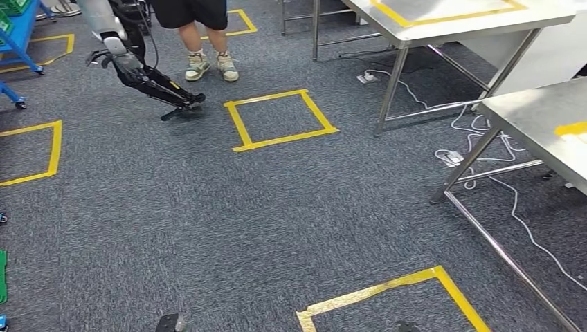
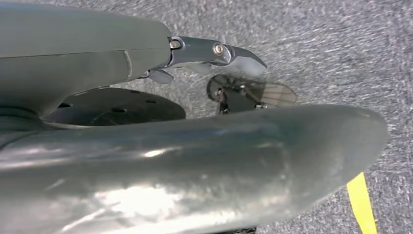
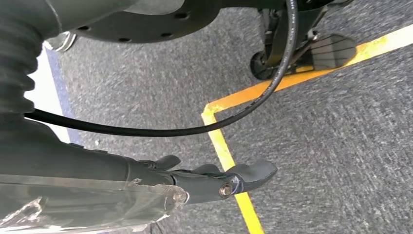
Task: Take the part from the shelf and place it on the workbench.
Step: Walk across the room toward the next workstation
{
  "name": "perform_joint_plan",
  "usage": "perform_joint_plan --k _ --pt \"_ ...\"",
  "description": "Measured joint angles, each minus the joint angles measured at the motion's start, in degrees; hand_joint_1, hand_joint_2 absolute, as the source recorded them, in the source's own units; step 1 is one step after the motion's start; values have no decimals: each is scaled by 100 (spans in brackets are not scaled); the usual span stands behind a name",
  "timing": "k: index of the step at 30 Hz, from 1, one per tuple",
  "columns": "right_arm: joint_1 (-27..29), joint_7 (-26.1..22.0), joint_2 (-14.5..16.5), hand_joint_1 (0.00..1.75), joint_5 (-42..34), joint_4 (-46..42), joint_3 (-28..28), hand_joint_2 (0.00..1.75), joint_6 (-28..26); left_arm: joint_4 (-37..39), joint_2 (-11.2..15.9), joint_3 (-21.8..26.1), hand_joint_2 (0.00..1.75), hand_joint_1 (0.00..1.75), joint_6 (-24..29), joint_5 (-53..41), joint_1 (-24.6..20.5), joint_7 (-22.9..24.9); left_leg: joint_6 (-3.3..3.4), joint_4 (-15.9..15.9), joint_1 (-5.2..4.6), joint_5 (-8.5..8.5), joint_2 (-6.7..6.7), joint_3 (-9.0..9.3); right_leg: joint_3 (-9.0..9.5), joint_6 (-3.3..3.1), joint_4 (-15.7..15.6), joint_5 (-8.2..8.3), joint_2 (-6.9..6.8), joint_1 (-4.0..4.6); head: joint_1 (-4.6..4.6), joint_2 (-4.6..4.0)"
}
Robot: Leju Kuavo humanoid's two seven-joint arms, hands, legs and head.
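The left hand (image 2: pixel 195 161) is hung low over the grey carpeted floor (image 1: pixel 208 207), as is seen in the left wrist view. Its thick grey thumb is stretched across the view, and its dark fingers (image 2: pixel 214 50) are held out straight and apart from the thumb. Nothing is seen between them, and carpet shows through the gap.

The right hand (image 3: pixel 112 168) is likewise lowered toward the carpet, just above a corner of yellow tape (image 3: pixel 224 151). Its fingers (image 3: pixel 248 173) are extended rather than curled. A clear crinkled sheet (image 3: pixel 87 202) is laid along the hand (whether it is the part, and whether it is gripped, cannot be told). A black cable (image 3: pixel 146 131) is looped past the wrist.

In the head view, a steel table (image 1: pixel 540 117) is set at the right edge of the floor, with a second table (image 1: pixel 450 17) beyond it. A person (image 1: pixel 201 41) is stood on the carpet at the far edge.
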Motion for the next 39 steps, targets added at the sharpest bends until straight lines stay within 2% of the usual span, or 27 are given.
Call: perform_joint_plan --k 2,4,5,6,7,8,10,12,13,15,17,19,20,21,22,23,24,25,27,28,30,32,34,36,37,38,39 --pt "3 5 0 0 13 0 -10 175 0 1 -2 0 0 0 0 1 -5 0 -34 308 -13 -207 264 -156 -1 -81 -20 23 -152 9 -33 0" --pt "20 26 0 0 37 0 -23 175 -2 1 -3 0 0 0 0 2 -23 0 -48 1026 -30 -586 566 -498 -7 -130 -21 17 -327 41 -70 0" --pt "30 38 0 0 49 0 -31 175 -3 0 -2 1 0 0 0 2 -24 1 -51 1364 -29 -722 627 -659 -9 -142 -21 12 -422 56 -74 0" --pt "35 47 0 0 58 0 -39 175 -4 0 -1 2 0 0 0 2 -19 1 -48 1563 -29 -767 658 -749 -11 -149 -21 7 -514 67 -74 0" --pt "33 50 0 0 66 0 -44 175 -4 0 0 3 0 0 0 2 -11 2 -40 1554 -30 -704 680 -732 -10 -151 -20 2 -600 75 -75 0" --pt "26 51 1 0 72 0 -48 175 -4 0 1 4 0 0 0 1 -5 2 -25 1337 -35 -555 718 -605 -4 -149 -20 -3 -680 79 -75 0" --pt "14 51 1 0 85 0 -50 175 -4 0 0 6 0 0 -1 -1 -10 2 12 600 -67 -236 976 -179 19 -121 -12 -29 -824 99 -79 0" --pt "11 52 1 0 97 1 -52 175 -3 0 -1 7 0 0 -2 -2 -32 1 63 119 -106 -131 1195 83 37 -64 -3 -61 -950 132 -78 1" --pt "5 52 0 0 102 1 -54 175 -3 0 0 7 0 0 -2 -3 -36 0 86 46 -121 -142 1203 107 48 -33 -4 -72 -1016 145 -74 1" --pt "-18 54 1 0 109 1 -59 175 0 0 1 7 0 0 -3 -16 -18 0 152 17 -115 -126 1053 99 77 26 -4 -97 -1085 133 -65 0" --pt "-28 57 2 0 125 1 -69 175 5 0 -1 8 0 0 -5 -33 -8 0 215 -14 -85 -96 914 108 -16 89 244 -268 -829 104 -41 0" --pt "-10 70 2 0 169 3 -83 175 32 0 -4 9 0 0 -6 -44 -22 0 254 -20 -67 -81 770 107 -342 131 929 -600 -490 81 -3 0" --pt "3 80 2 0 199 4 -89 175 52 0 -6 9 0 0 -5 -49 -26 0 262 -19 -67 -78 687 105 -534 142 1301 -735 -422 77 6 0" --pt "15 89 2 0 226 6 -92 175 72 0 -7 9 0 0 -5 -54 -24 1 263 -18 -67 -77 599 107 -674 149 1541 -780 -392 75 9 0" --pt "22 97 2 0 249 8 -94 175 86 0 -6 10 0 0 -5 -58 -18 1 260 -17 -65 -75 509 110 -725 153 1581 -717 -376 72 10 0" --pt "23 101 1 0 267 8 -96 175 95 0 -7 10 0 0 -5 -65 -13 2 251 -16 -60 -71 422 116 -663 155 1393 -552 -354 62 9 0" --pt "21 102 1 0 284 9 -97 175 99 0 -7 11 0 0 -7 -75 -11 2 236 -13 -52 -68 336 120 -511 162 1034 -333 -292 44 11 0" --pt "18 104 2 0 301 10 -98 175 101 0 -7 11 0 0 -9 -84 -13 2 210 -4 -50 -66 255 117 -336 173 636 -162 -146 14 14 0" --pt "10 105 4 0 354 14 -98 175 88 0 -4 11 0 0 -12 -98 -20 0 139 13 -48 -58 116 92 -96 143 109 6 86 -24 17 0" --pt "2 108 4 0 387 16 -99 175 67 0 -3 11 0 0 -12 -99 -17 0 96 6 -41 -44 59 75 -60 106 35 4 136 -20 17 0" --pt "-14 113 4 0 449 17 -102 175 12 0 -1 16 0 0 -8 -102 3 0 19 -27 -10 -10 -23 49 -39 7 15 37 19 3 17 0" --pt "-16 114 4 0 474 17 -106 175 -19 0 -1 22 0 0 -5 -103 8 0 -31 153 -16 -141 184 -53 -32 -80 -21 72 -124 9 -14 0" --pt "-2 123 4 0 481 17 -108 175 -27 0 -2 23 0 0 -5 -104 -12 0 -57 781 -35 -506 528 -358 -36 -136 -40 79 -295 29 -58 0" --pt "15 150 3 0 496 17 -110 175 -27 0 -1 23 0 0 -4 -112 -18 0 -76 1461 -33 -782 656 -680 -45 -156 -39 71 -483 54 -70 0" --pt "15 162 3 0 504 17 -112 175 -26 0 -1 24 0 0 -4 -116 -12 0 -78 1573 -33 -776 675 -724 -47 -158 -39 67 -570 60 -70 0" --pt "10 169 2 0 512 17 -113 175 -24 0 1 26 0 0 -4 -119 -6 0 -75 1462 -34 -666 694 -653 -45 -157 -39 64 -652 63 -71 0" --pt "2 173 3 0 517 17 -114 175 -22 0 2 27 0 0 -4 -120 -2 0 -65 1167 -37 -492 752 -480 -37 -150 -39 59 -728 63 -71 0"
